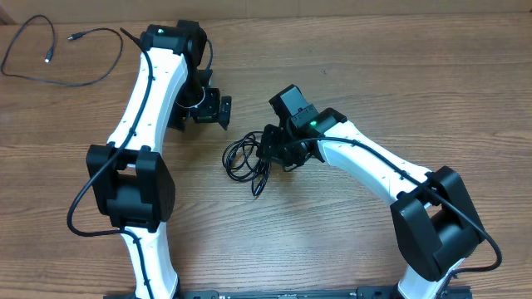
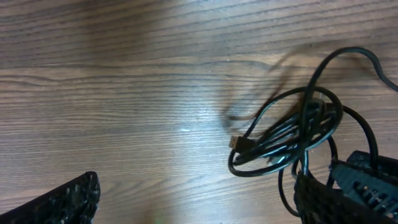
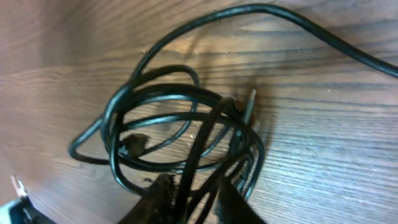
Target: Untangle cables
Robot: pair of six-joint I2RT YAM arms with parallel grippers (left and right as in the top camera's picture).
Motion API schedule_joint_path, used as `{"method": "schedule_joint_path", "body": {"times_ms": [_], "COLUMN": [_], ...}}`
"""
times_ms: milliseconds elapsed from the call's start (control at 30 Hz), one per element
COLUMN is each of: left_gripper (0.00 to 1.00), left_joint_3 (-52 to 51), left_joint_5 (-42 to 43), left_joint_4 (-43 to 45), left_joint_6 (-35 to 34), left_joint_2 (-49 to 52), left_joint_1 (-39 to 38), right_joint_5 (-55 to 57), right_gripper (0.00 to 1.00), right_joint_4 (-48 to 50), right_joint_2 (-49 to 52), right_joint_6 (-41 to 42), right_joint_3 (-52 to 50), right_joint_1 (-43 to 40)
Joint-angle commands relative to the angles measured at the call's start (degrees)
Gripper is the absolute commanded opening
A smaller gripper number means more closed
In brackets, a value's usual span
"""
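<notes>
The tangled coil (image 1: 243, 158) of black cables is sitting at the centre of the frame on the wooden table (image 1: 399, 75), with one plug tip (image 2: 235, 143) poking out of the loops. The right gripper (image 1: 268, 154) is pressing in at the coil's right edge, and its fingers (image 3: 158, 198) are pinching a few strands between them. A loose strand (image 1: 48, 55) is lying well apart in the upper left corner. The left gripper (image 1: 223, 114) is hovering just up and left of the coil, jaws spread wide, holding nothing.
</notes>
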Motion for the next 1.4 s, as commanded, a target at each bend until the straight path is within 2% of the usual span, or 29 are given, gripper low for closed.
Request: {"method": "schedule_joint_path", "body": {"times_ms": [0,33,133,267,500,633,967,1033,1133,1267,1367], "left_gripper": [1.00,1.00,0.99,1.00,1.00,1.00,1.00,0.98,0.91,0.91,0.92], "left_joint_3": [-0.5,-0.5,-0.5,-0.6,-0.7,-0.7,-0.7,-0.7,-0.7,-0.7,-0.7], "left_joint_5": [1.5,1.9,5.1,12.0,18.9,20.9,20.2,20.0,15.4,5.2,1.9], "left_joint_4": [0.2,0.2,0.2,0.2,0.2,0.2,1.3,1.7,2.2,2.3,2.3], "left_joint_6": [-0.1,-0.1,1.7,7.0,10.2,11.9,11.6,11.6,8.5,1.4,-0.6], "left_joint_2": [-0.1,-0.1,-0.1,-0.1,-0.1,-0.1,-0.1,-0.1,-0.1,-0.1,-0.1], "left_joint_1": [0.0,0.0,0.0,0.0,-0.2,-1.1,-2.9,-2.8,-2.6,-2.5,-2.5], "right_joint_5": [0.6,0.6,0.2,-4.0,-4.5,-4.5,-5.2,-5.2,-4.3,5.4,10.1], "right_gripper": [0.10,0.04,0.04,0.04,0.04,0.04,0.04,0.04,0.04,0.04,0.04], "right_joint_4": [0.7,0.7,0.4,-0.8,-8.5,-11.9,-12.6,-12.9,-13.6,-17.3,-20.3], "right_joint_2": [0.2,0.2,0.2,-0.3,-4.2,-5.9,-11.0,-12.5,-14.7,-17.1,-18.3], "right_joint_6": [0.1,0.1,-0.2,-4.7,-13.0,-14.5,-15.0,-15.0,-16.5,-16.4,-16.2], "right_joint_3": [-0.2,-0.2,0.4,3.5,14.1,19.0,26.4,26.9,26.9,26.9,26.9], "right_joint_1": [-0.5,-0.6,-1.0,-1.5,-1.8,-1.8,-2.1,-2.2,-2.7,-4.2,-6.2]}}
